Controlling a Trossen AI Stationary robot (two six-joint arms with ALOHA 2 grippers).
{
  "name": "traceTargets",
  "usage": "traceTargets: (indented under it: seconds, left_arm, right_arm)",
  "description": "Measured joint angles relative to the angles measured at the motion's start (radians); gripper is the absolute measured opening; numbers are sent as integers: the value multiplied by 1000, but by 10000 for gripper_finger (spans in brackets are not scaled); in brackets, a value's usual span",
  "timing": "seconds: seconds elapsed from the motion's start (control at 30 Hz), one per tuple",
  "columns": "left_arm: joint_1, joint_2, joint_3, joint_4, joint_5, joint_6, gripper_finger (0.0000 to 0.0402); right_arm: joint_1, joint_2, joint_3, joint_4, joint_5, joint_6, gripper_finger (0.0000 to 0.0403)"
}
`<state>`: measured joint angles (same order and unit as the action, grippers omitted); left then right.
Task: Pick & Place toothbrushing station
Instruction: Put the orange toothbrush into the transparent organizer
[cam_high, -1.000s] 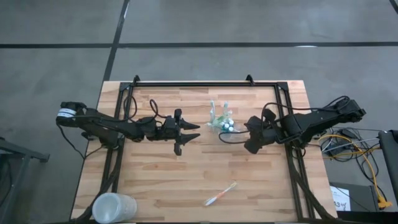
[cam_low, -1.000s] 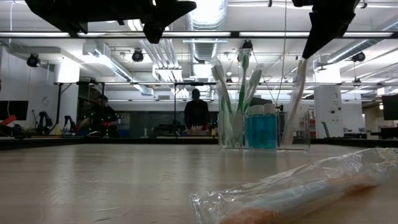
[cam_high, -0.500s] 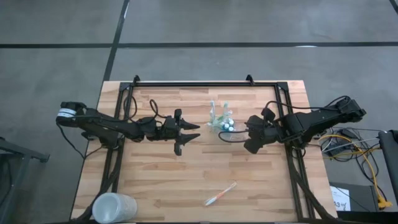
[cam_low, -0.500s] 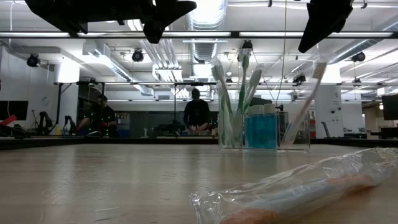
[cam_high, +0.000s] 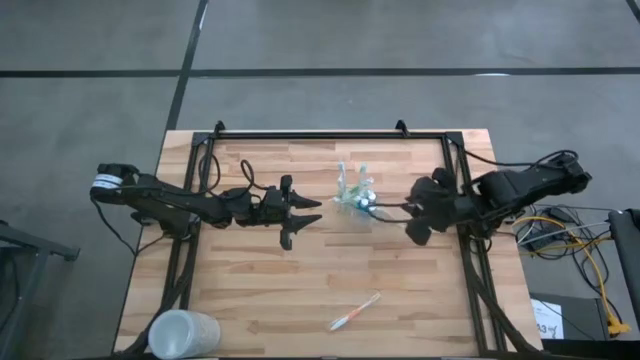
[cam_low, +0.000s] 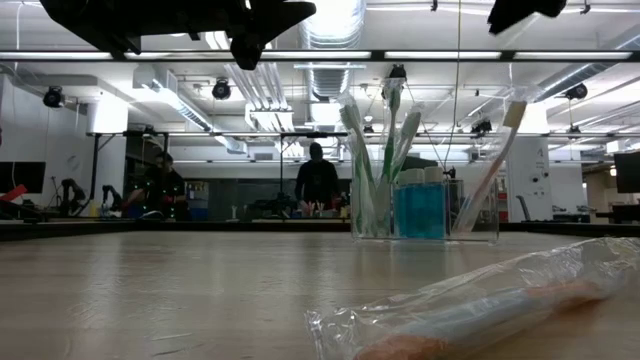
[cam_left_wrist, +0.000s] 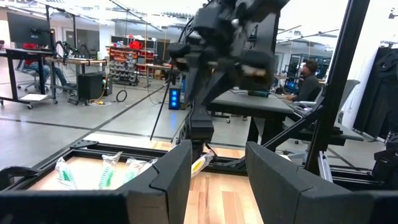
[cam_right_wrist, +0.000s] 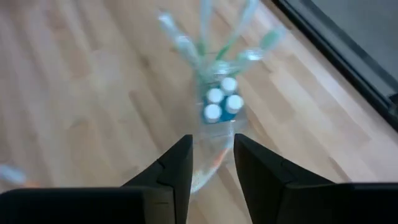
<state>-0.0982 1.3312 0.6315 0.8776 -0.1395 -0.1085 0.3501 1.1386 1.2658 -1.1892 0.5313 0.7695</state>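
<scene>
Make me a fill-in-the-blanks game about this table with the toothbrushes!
1. The little tubes standing in the clear holder are coloured ____.
2. The loose toothbrush lying on the table is still inside a plastic ____.
3. The frosted cup stands at a ____ of the table.

Missing words: blue; wrapper; corner

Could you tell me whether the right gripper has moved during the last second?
Yes. In the low view the right gripper has risen higher above the table.
</scene>
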Motion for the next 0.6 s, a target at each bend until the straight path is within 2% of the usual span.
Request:
traceTargets:
  seconds: [0.17, 0.4, 0.6]
  left_arm:
    - [0, 0, 0, -2, 0, 0, 156]
    - [0, 0, 0, -2, 0, 0, 156]
    - [0, 0, 0, -2, 0, 0, 156]
  right_arm:
    - [133, -7, 20, -10, -7, -37, 114]
    - [338, 2, -65, 33, -3, -79, 116]
    - [497, 0, -135, 146, 172, -103, 117]
